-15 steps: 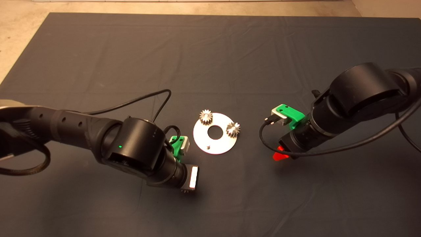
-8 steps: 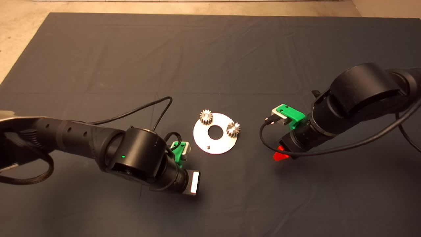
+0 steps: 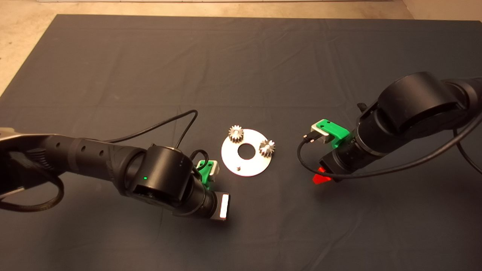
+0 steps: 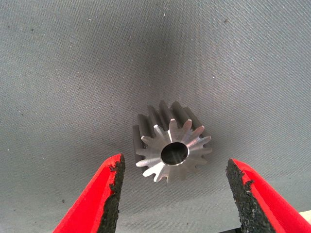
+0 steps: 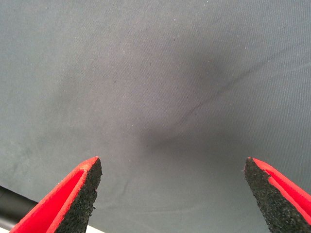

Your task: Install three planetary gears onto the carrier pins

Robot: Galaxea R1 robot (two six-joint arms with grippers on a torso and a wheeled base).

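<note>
The left arm is easing forward and lower over the last second, and the loose gear that peeked out by its wrist a moment ago is now hiding beneath it from above. Its wrist camera is showing the left gripper (image 4: 174, 194) partly open, holding nothing, with the third gear (image 4: 171, 145) standing flat on the mat between the fingers (image 4: 108, 194) and touching neither pad. That is suggesting the pick-up is about to begin, with closing on the teeth as the likely next step. Beyond that gripper, up and to its right, the disc (image 3: 260, 165) is sitting with two gears (image 3: 235, 133) already seated on pins and one bare pin (image 3: 238, 168) nearest the left arm, so two thirds of the job is looking done. The right gripper (image 5: 174, 194) is waiting on the disc's far side, wide open and empty over bare cloth. The mat (image 3: 241, 56) is dark grey fabric, faintly creased, with pale floor (image 3: 22, 45) edging it.
</note>
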